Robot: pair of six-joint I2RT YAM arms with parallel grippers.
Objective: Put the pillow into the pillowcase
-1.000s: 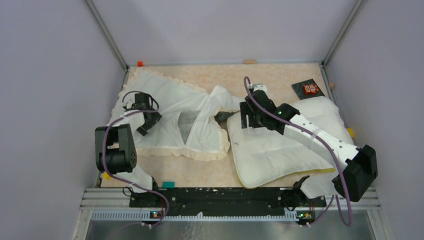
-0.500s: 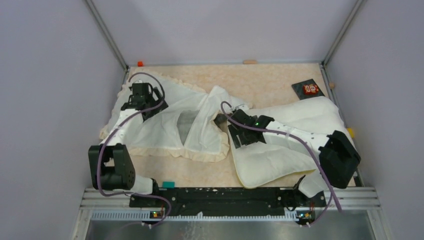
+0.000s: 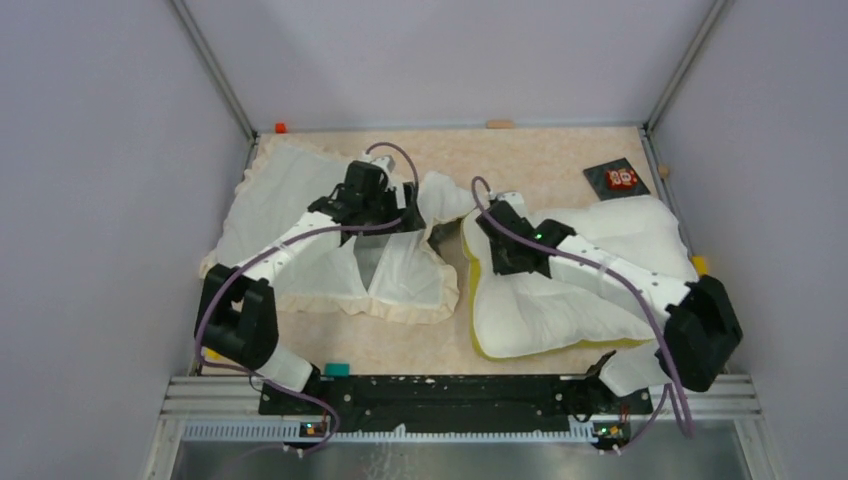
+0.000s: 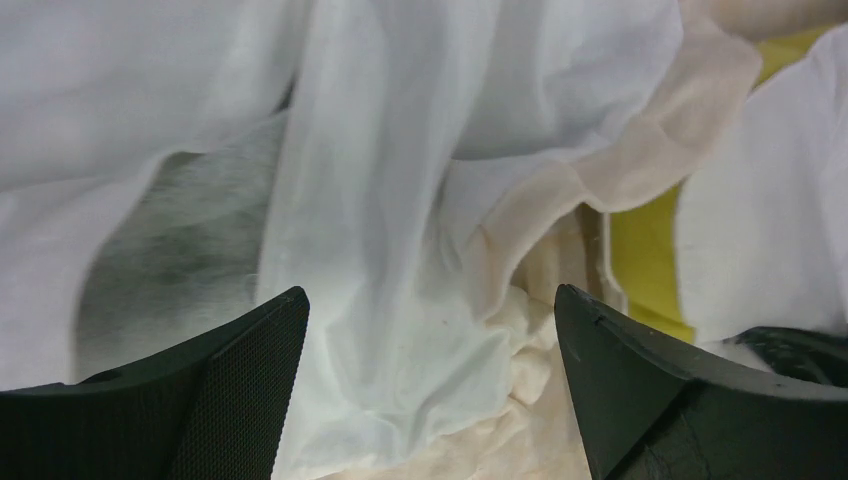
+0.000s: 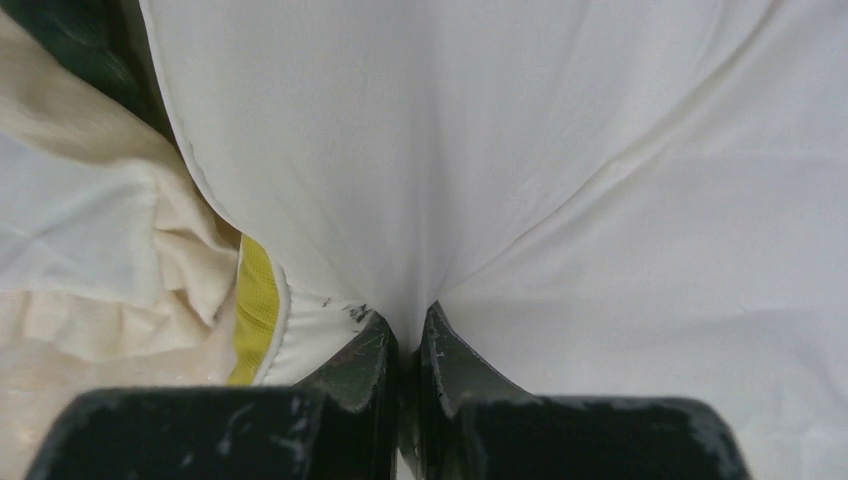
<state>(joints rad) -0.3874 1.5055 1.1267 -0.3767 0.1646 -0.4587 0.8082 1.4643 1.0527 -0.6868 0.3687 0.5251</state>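
Observation:
The pillow (image 3: 590, 285) lies plump and white at the right, with its yellow band (image 3: 472, 285) along the left edge. My right gripper (image 3: 497, 248) is shut on a pinch of the pillow's white cover (image 5: 560, 150) near that edge; the gripper (image 5: 410, 318) has fabric drawn tight between its fingers, and the yellow band (image 5: 257, 310) sits just to their left. The cream pillowcase (image 3: 285, 215) with its ruffled border is spread at the left. My left gripper (image 3: 392, 215) hovers open over the pillowcase's (image 4: 400, 200) dark mouth (image 4: 170, 250), and the gripper (image 4: 430, 310) holds nothing.
A dark card with red print (image 3: 616, 178) lies at the back right corner. A small orange piece (image 3: 281, 127) sits at the back left, and a teal block (image 3: 336, 369) by the front rail. Grey walls close in on both sides.
My left arm swung right from the pillowcase's left part to its mouth, jaws open. My right gripper closed on the pillow near its left edge, and the pillow has bunched up.

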